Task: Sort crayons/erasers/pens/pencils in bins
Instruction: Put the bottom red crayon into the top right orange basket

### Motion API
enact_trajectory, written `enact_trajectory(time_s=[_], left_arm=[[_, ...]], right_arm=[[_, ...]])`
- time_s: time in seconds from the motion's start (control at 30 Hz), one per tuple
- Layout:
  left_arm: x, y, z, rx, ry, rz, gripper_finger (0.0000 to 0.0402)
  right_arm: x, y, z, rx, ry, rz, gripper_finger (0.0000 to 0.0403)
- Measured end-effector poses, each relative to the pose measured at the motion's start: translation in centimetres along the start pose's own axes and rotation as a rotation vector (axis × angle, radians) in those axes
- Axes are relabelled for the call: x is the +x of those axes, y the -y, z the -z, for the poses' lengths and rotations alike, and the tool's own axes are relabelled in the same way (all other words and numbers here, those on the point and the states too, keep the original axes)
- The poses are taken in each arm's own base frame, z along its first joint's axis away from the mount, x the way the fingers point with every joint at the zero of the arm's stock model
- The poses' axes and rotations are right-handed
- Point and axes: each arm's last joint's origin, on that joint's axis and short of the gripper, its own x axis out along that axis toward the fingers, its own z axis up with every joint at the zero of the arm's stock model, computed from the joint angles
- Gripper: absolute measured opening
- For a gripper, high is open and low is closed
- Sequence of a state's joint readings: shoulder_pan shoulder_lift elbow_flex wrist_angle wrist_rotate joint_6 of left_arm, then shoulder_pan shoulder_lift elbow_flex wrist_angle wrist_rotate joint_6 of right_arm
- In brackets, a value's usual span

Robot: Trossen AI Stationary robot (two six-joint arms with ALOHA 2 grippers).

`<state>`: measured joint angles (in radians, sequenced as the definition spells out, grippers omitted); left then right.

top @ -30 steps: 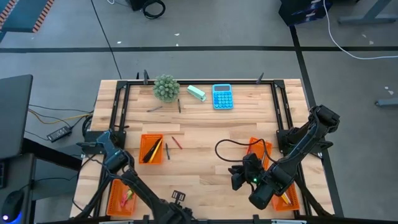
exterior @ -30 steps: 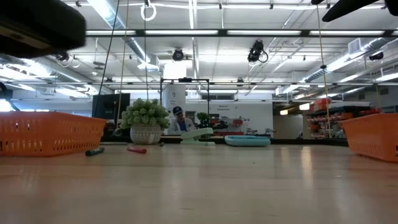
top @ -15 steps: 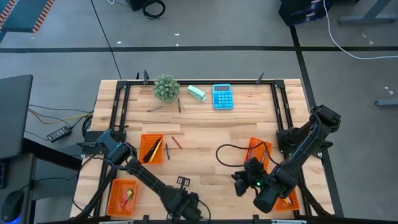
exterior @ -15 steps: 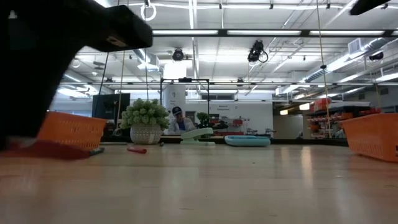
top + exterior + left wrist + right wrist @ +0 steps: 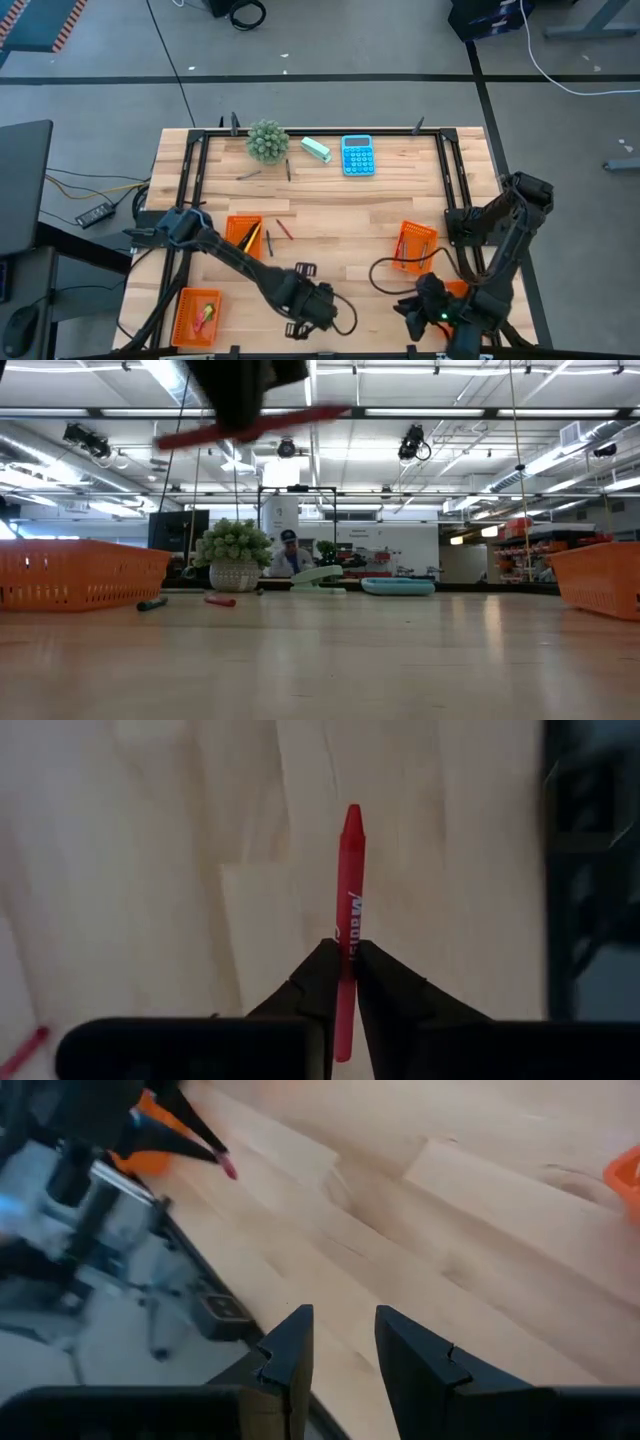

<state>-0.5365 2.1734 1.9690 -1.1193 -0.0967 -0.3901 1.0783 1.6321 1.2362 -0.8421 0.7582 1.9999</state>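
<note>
Left wrist view shows the left gripper (image 5: pixel 343 982) clamped on a red crayon (image 5: pixel 347 890), lifted above the worktop (image 5: pixel 330 235). Carrying is underway; next it needs handing to the right gripper. The right gripper (image 5: pixel 340 1342), fingers apart, waits near the front edge.

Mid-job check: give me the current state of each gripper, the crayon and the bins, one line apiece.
left gripper: shut on the red crayon, raised off the table.
red crayon: pinched near its lower half, tip pointing forward.
right gripper: fingers apart, holding nothing, at the table's near edge.
bin nearest the plant: holds pencils.
bin at the near left corner: holds small erasers.
bin on the right: contents too small to tell.
</note>
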Motion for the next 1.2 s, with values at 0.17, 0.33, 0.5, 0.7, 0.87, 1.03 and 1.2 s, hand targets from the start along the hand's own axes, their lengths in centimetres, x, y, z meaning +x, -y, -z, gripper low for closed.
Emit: enact_trajectory(time_s=[0.17, 0.33, 0.5, 0.7, 0.87, 1.03, 1.2], left_arm=[[-2.6, -1.5, -1.7, -0.08, 0.179, 0.062, 0.0033], [-5.1, -3.1, -3.3, -0.194, 0.35, 0.124, 0.0032], [-6.9, -4.2, -3.8, -0.305, 0.428, 0.172, 0.0046], [-8.5, -5.2, -5.0, -0.39, 0.568, 0.246, 0.0036], [-9.3, -6.1, -6.0, -0.443, 0.671, 0.287, 0.0034], [-9.9, -7.2, -6.3, -0.459, 0.711, 0.288, 0.0043], [-11.4, -8.9, -6.3, -0.436, 0.761, 0.27, 0.0032]], right_arm=[[-1.2, 0.3, 0.7, 0.09, 0.116, -0.103, 0.0117], [-1.5, -0.1, 0.3, 0.14, 0.271, -0.214, 0.0117], [-3.0, -1.7, -0.5, 0.08, 0.429, -0.312, 0.0117], [-4.1, -4.1, -2.2, -0.077, 0.552, -0.294, 0.0117], [-4.7, -5.8, -4.2, -0.176, 0.596, -0.236, 0.0117], [-5.9, -7.2, -6.4, -0.235, 0.626, -0.187, 0.0117], [-7.2, -8.1, -8.4, -0.244, 0.698, -0.169, 0.0117]])
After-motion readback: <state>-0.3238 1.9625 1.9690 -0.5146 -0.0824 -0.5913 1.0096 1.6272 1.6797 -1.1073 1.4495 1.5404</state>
